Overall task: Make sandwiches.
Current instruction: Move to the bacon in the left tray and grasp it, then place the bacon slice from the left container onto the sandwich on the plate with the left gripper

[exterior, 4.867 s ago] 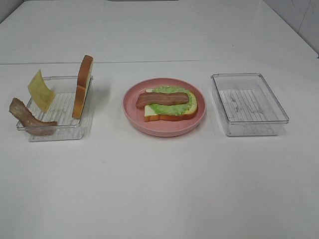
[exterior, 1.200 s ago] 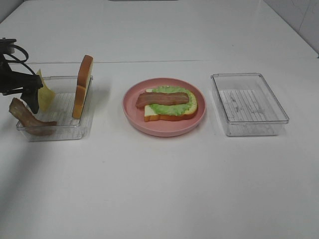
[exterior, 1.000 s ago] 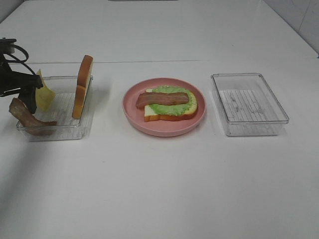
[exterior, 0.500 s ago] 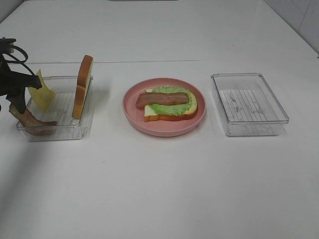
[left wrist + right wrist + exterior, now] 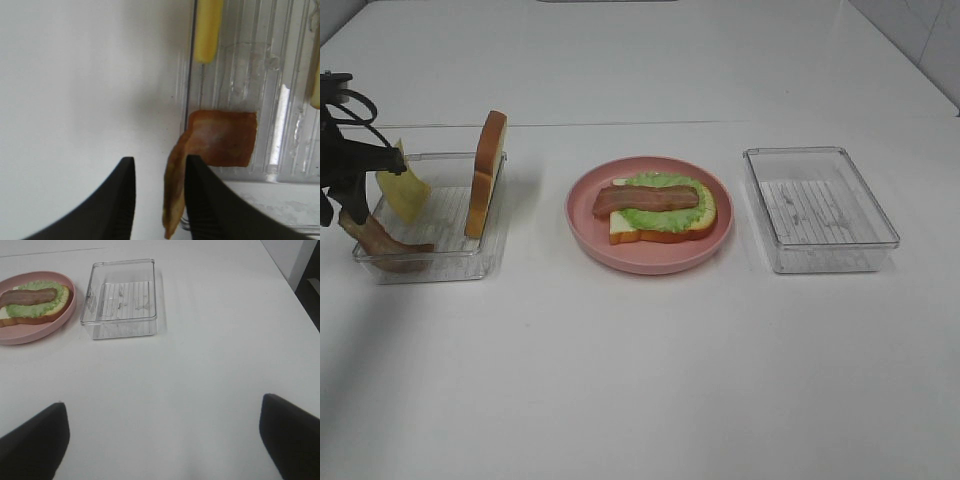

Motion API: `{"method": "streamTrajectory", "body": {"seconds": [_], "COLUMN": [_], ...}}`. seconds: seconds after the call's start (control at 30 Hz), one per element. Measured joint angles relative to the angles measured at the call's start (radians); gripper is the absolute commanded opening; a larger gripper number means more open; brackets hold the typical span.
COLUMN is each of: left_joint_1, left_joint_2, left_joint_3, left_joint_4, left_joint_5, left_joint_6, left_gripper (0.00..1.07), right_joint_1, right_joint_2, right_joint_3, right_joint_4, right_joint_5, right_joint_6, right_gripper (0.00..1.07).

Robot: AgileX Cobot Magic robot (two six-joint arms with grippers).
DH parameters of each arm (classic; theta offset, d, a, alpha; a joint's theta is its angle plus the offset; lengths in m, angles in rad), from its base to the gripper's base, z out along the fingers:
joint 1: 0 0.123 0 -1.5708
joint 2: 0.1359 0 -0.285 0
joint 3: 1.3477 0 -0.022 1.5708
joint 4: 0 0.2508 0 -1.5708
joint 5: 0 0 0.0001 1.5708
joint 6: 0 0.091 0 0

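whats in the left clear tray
A cheese square and a bread slice on edge; a bacon strip hangs over the tray's rim. The left tool partly covers its outer end.

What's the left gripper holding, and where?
Nothing yet. The left gripper has its fingers astride the raised end of the bacon, at the tray edge, a gap on one side.

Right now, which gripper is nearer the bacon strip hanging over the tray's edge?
Left. The left gripper straddles the raised end of the bacon strip; the right gripper hangs over the table, beyond the pink plate.
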Motion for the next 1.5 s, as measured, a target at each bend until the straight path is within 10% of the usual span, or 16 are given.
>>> {"method": "streamTrajectory", "body": {"seconds": [0.2,1.5], "left_joint_1": [0.0,0.0], "left_joint_2": [0.0,-0.346], "left_joint_3": [0.0,-0.016], "left_joint_4": [-0.035,-0.136], "left_joint_5": [-0.003,0.158], "left_joint_6": [0.0,0.104], "left_gripper": [0.0,0.0], "right_joint_1": [0.0,0.0], "right_joint_2": [0.0,0.0], "right_joint_3": [0.0,0.0], "right_joint_4": [0.0,0.0], "right_joint_5": [0.0,0.0], "right_joint_6": [0.0,0.0], "right_gripper": [0.96,0.96]}}
